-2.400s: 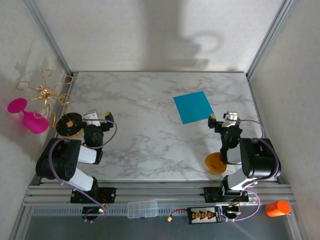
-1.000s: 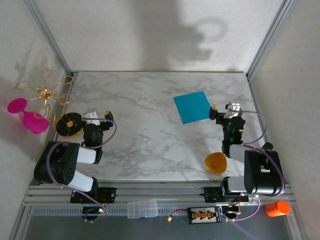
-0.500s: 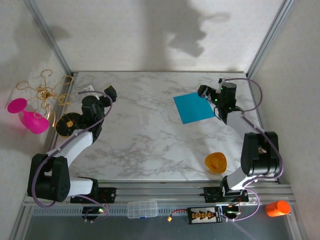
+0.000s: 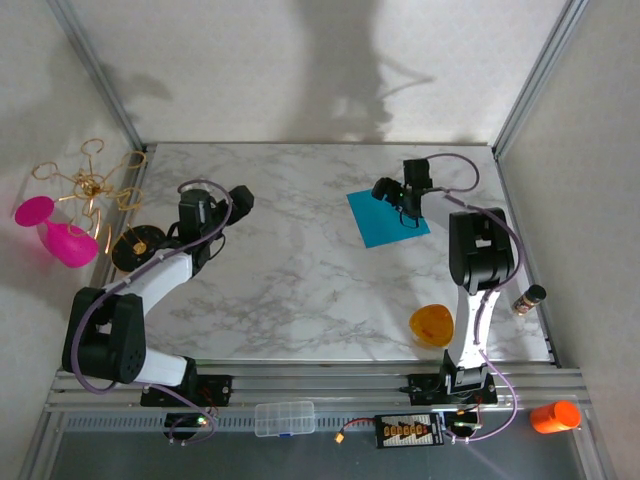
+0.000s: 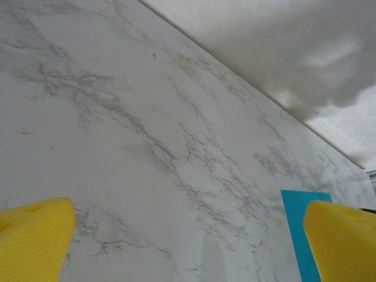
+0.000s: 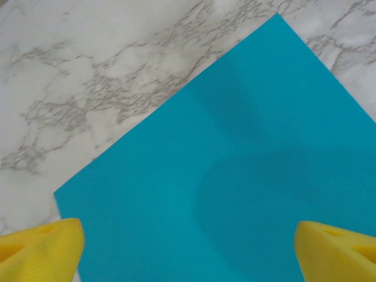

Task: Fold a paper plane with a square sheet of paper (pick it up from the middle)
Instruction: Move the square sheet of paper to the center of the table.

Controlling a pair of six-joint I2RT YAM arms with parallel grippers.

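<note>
The square sheet of paper [image 4: 385,218] lies flat on the marble table at the back right, teal-blue and with no fold in it. My right gripper [image 4: 397,198] hangs over its far part, open. In the right wrist view the sheet [image 6: 235,147] spreads under the right gripper [image 6: 188,252], whose yellow fingertips [image 6: 38,249] stand wide apart with nothing held between them. My left gripper [image 4: 232,208] is over bare marble at the back left, open and empty. In the left wrist view, past the left gripper [image 5: 188,247], a strip of the sheet [image 5: 296,232] shows beside the right-hand fingertip.
An orange bowl [image 4: 432,325] sits near the front right. A black round piece [image 4: 138,248], a pink goblet [image 4: 55,235] and a gold wire stand [image 4: 85,180] crowd the left edge. A small bottle [image 4: 528,298] lies by the right rail.
The right gripper has swung left, from the sheet's right edge to over its far part. The left gripper has moved a little right and farther back. The sheet has not moved.
</note>
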